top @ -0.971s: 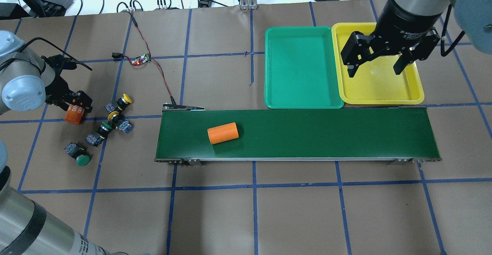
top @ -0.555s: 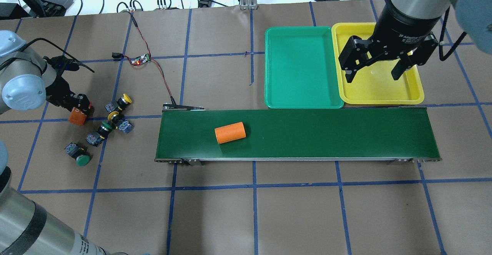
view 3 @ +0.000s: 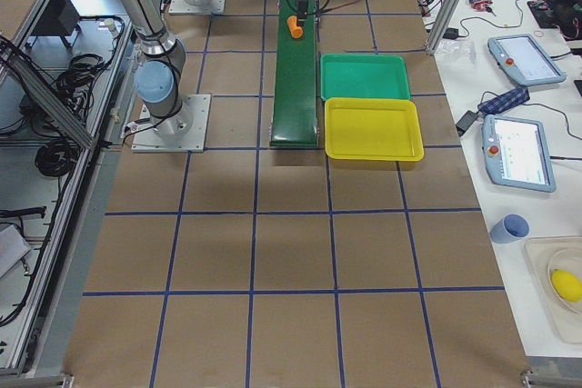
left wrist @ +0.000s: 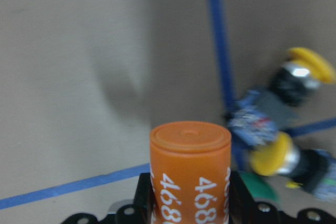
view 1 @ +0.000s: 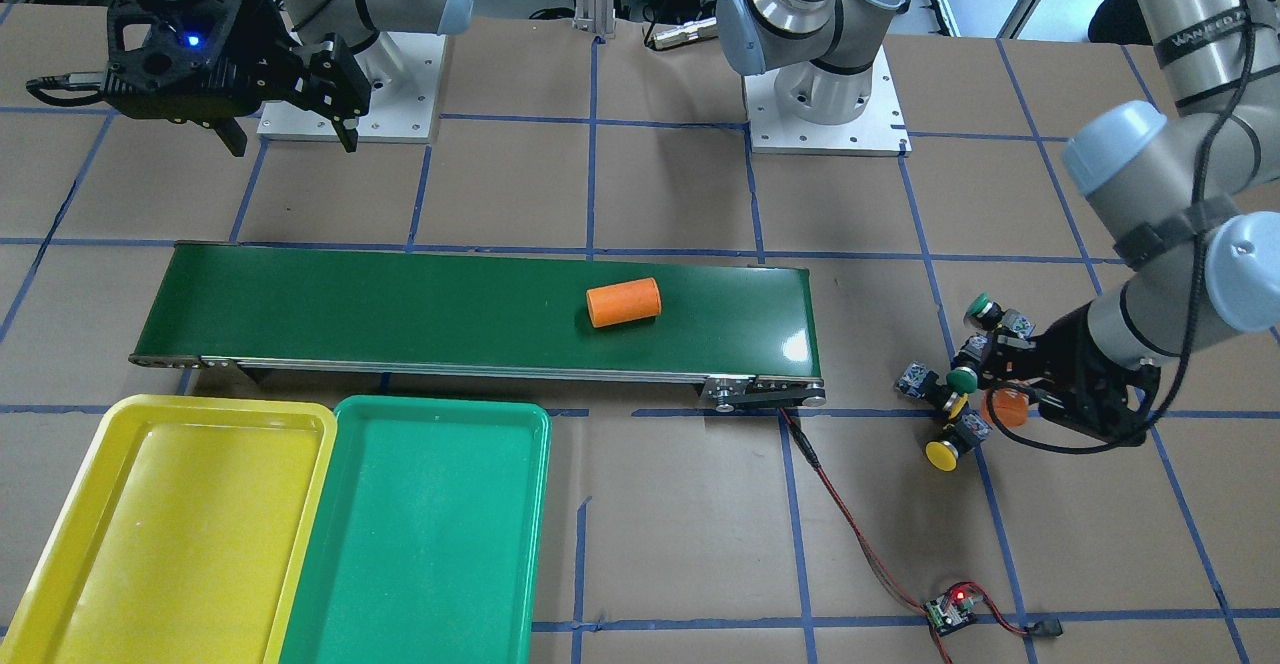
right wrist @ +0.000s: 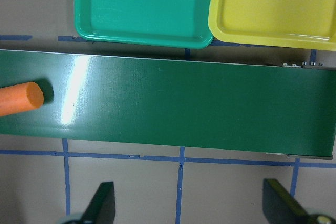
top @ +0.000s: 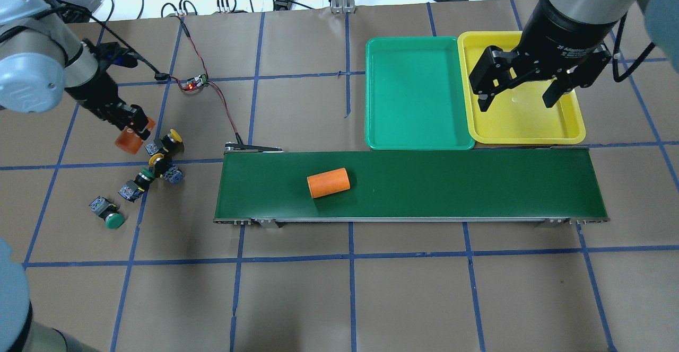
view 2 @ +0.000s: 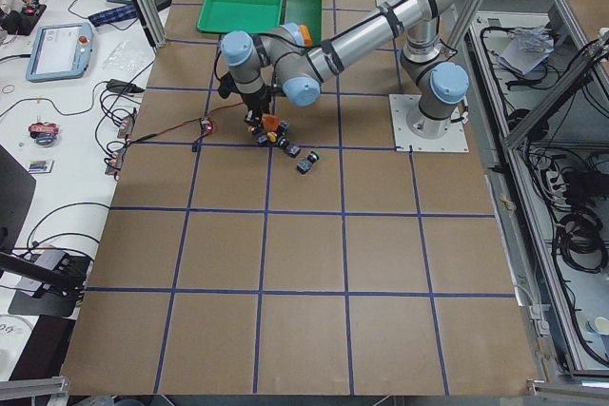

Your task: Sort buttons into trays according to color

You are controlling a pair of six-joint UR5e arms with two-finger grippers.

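Four buttons lie in a loose cluster at the table's left: a yellow one (top: pixel 172 138), a second yellow one (top: pixel 155 159), a green one (top: pixel 143 175) and another green one (top: pixel 112 219) set apart. My left gripper (top: pixel 132 128) is shut on an orange cylinder (left wrist: pixel 190 171) marked 4680, held just left of the top yellow button (left wrist: pixel 308 65). The green tray (top: pixel 414 92) and the yellow tray (top: pixel 525 124) sit side by side behind the belt, both bare. High above the belt's right half hangs my right gripper (top: pixel 515 100), open and holding nothing.
A long dark green conveyor belt (top: pixel 451 185) runs in front of the trays, with a second orange cylinder (top: pixel 329 183) lying on its left half. A red and black wire with a small circuit board (top: pixel 195 82) runs to the belt's left end.
My left gripper has carried its orange cylinder away from the robot and to the right, up beside the top yellow button. The cylinder on the belt has travelled right. The right gripper barely shifted.
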